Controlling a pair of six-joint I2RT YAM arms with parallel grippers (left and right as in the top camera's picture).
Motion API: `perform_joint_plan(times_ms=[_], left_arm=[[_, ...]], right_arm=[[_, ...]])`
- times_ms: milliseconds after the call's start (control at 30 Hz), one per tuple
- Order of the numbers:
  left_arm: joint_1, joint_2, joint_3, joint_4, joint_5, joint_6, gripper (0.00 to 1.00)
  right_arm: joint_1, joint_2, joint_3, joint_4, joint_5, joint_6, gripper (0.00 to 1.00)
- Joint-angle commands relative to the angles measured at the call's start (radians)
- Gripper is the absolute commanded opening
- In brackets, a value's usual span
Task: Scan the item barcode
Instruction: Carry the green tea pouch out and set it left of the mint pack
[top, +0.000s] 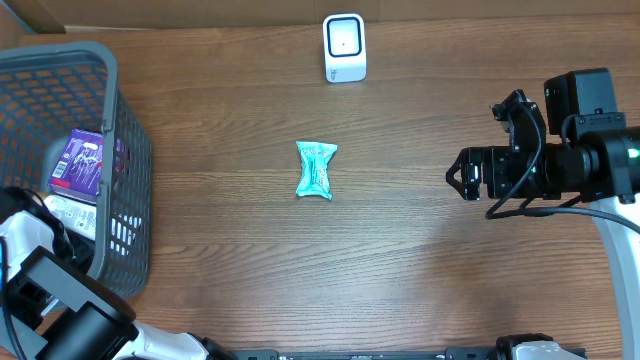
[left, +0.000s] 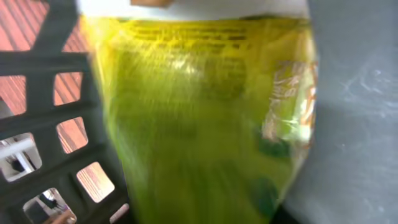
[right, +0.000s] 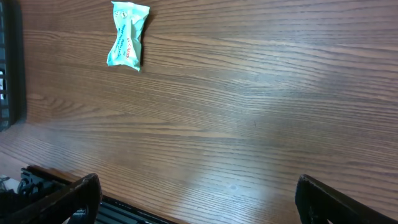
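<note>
A blurred yellow-green packet (left: 205, 112) fills the left wrist view, pressed close to the camera inside the grey basket (left: 56, 118). My left gripper's fingers do not show there, so its hold on the packet is unclear. From above, the left arm (top: 45, 285) reaches into the basket (top: 128, 130) at the left. A teal packet (top: 316, 169) lies flat mid-table, also seen in the right wrist view (right: 127, 34). The white scanner (top: 344, 47) stands at the far edge. My right gripper (top: 462, 178) hovers open at the right, fingers wide apart (right: 199, 205), nothing between them.
The basket also holds a purple packet (top: 80, 160) and white items (top: 70, 212). Bare wooden tabletop (top: 420, 260) lies between the teal packet and the right arm. Bare wood shows under the right gripper (right: 124, 208).
</note>
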Motion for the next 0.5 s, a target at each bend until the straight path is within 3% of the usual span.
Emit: perform_joint_plan(times_ms=[0, 200, 467], left_arm=[[-0.027, 0.046, 0.003, -0.009, 0.049, 0.006, 0.06], [-0.105, 0.042, 0.151, -0.154, 0.042, 0.005, 0.04], [-0.237, 0.042, 0.574, -0.423, 0.092, -0.005, 0.04]], right_arm=[[0.005, -0.007, 0.014, 0.004, 0.009, -0.005, 1.00], [0.005, -0.007, 0.015, 0.012, 0.009, -0.005, 1.00], [0.005, -0.007, 0.014, 0.021, 0.009, -0.005, 1.00]])
